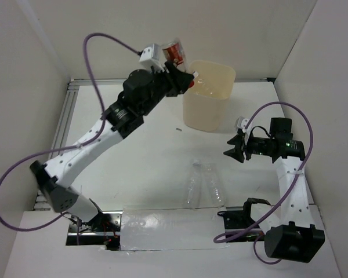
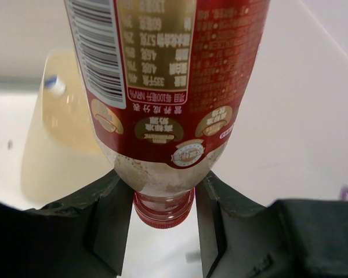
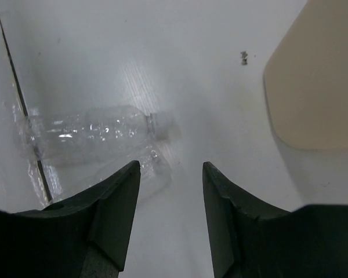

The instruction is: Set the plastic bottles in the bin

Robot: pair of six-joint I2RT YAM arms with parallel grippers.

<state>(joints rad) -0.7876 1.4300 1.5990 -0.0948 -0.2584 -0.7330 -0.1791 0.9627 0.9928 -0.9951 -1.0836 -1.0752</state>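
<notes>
Lying loose, two clear bottles (image 1: 194, 184) (image 1: 213, 186); left pincer (image 2: 162, 194) clamps one red-labelled bottle (image 2: 162, 75).

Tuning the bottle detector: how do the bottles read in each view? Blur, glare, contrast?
Top external: the clear bottles are faint, with low contrast against the white table. Left wrist: the red-label bottle fills the frame with its barcode legible, while the bin behind it is soft. Right wrist: the clear bottles look washed out, with speckled glints and edges that are hard to trace.
</notes>
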